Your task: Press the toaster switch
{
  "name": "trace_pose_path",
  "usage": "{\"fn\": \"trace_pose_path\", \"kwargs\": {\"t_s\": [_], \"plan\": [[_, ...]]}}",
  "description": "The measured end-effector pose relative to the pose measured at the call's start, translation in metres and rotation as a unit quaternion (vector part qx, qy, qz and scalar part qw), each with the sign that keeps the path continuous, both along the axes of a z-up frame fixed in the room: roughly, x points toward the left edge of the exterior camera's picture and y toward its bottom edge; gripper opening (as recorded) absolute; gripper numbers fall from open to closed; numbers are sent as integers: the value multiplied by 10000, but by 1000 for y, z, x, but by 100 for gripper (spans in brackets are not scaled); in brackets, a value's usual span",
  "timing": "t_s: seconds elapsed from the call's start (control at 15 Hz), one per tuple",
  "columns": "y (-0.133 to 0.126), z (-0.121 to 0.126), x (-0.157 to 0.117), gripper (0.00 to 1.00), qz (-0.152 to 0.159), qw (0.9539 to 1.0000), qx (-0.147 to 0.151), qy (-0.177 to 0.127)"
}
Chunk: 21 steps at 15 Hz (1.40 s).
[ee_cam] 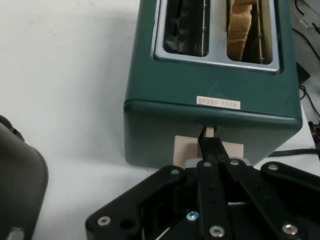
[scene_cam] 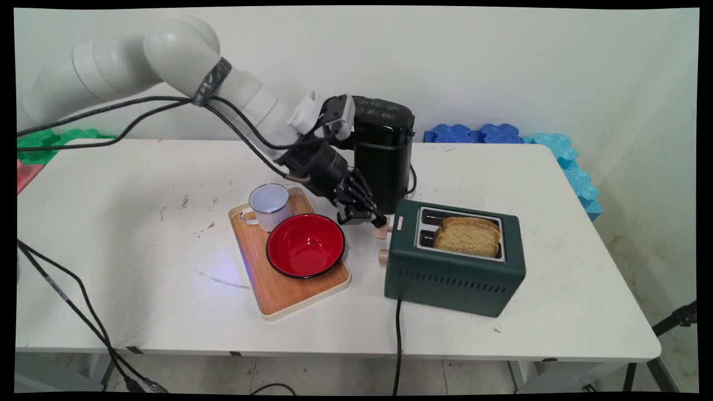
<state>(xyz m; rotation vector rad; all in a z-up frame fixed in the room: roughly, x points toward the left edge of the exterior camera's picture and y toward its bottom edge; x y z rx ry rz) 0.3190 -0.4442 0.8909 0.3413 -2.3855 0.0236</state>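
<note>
**Gripper at toaster lever**

Black two-finger gripper (ee_cam: pixel 212 145): jaws drawn together, tips on the pale wooden lever (ee_cam: pixel 208 148) at the end face of the dark green two-slot toaster (scene_cam: pixel 454 259); whether they pinch it, cannot tell.

Toast slice (scene_cam: pixel 467 235): stands high in one slot; other slot empty.

Lever sits high on its track.

White sticker (ee_cam: pixel 218 102) on toaster: printing unreadable.

Alongside: wooden tray (scene_cam: pixel 278 295), red bowl (scene_cam: pixel 305 245), white enamel mug (scene_cam: pixel 269 205), black appliance (scene_cam: pixel 384 161), white table (scene_cam: pixel 139 250).

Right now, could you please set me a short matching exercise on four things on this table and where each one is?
Things:
1. red bowl
2. white mug
3. toast
4. end effector

Places:
A. in a toaster slot
B. at the toaster's lever
C. tray, far end
D. tray, middle

Pairs: 1-D, 2-C, 3-A, 4-B
</note>
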Motion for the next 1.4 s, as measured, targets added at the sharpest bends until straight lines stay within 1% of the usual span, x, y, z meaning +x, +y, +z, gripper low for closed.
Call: {"fn": "trace_pose_path", "kwargs": {"t_s": [0.13,0.33,0.8,1.4], "plan": [[-1,-6,-2,0,-16,10000,-9,13],[-2,-14,-4,0,-135,9999,-94,19],[1,-32,0,0,-358,9992,-190,-72],[4,-47,4,0,-400,9988,-259,-94]]}}
